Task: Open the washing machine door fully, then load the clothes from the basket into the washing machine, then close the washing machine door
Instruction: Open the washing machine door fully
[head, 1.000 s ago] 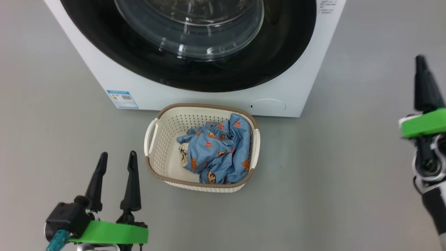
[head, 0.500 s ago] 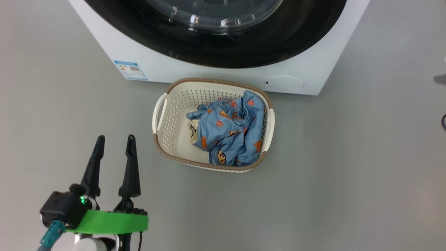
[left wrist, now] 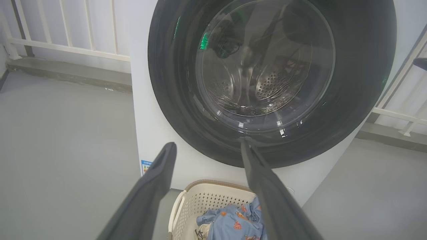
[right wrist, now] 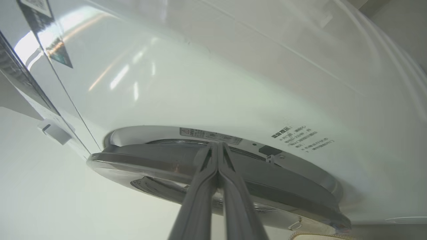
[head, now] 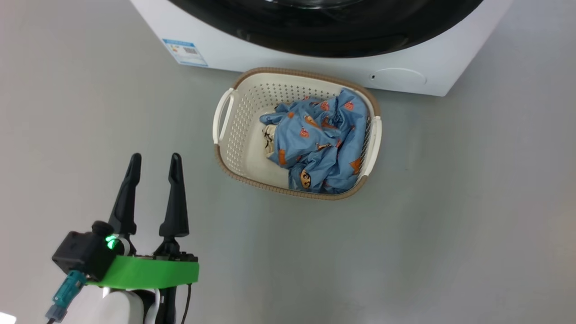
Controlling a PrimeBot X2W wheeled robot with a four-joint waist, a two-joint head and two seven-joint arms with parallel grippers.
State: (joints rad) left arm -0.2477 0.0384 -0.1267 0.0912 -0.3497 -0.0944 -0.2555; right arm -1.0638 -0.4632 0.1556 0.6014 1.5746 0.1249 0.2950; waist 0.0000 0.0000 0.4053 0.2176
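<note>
Two tools: left tool (head: pixel 155 157) agape, empty; right tool (right wrist: pixel 217 144) pinched tight.

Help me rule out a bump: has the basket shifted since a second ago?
No. The basket still sits before the washing machine, between its blue label and round cap; the camera moved.

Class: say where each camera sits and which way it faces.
Head view: high on the robot, looking down at the basket, the clothes and the foot of the washing machine; the open left gripper shows.
Left wrist view: on the left arm, facing the washing machine door, framed by the left gripper.
Right wrist view: close to the machine's front, along the shut right gripper at the door's edge.
Head and left wrist views share the basket.
</note>
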